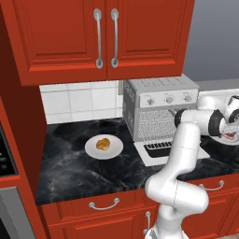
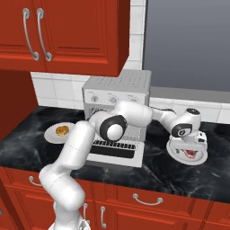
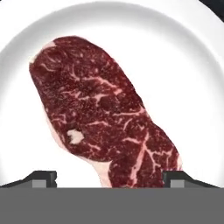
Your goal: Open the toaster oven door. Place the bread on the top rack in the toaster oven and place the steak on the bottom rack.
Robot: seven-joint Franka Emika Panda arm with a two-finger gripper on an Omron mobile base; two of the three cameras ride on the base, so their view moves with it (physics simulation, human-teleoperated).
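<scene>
Your two-finger gripper [image 3: 109, 177] hangs with jaws wide, straddling the near end of the flat red-pink marbled steak [image 3: 103, 113]. Its long axis runs diagonally away from them across the round white plate [image 3: 183, 70]

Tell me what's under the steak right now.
The steak lies on a round white plate, with the open gripper just above it. The part of the plate beneath the meat is covered.

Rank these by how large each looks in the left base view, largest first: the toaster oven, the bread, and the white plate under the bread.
1. The toaster oven, by far the largest.
2. The white plate under the bread, a wide disc.
3. The bread, a small roll well inside the plate's rim.
</scene>
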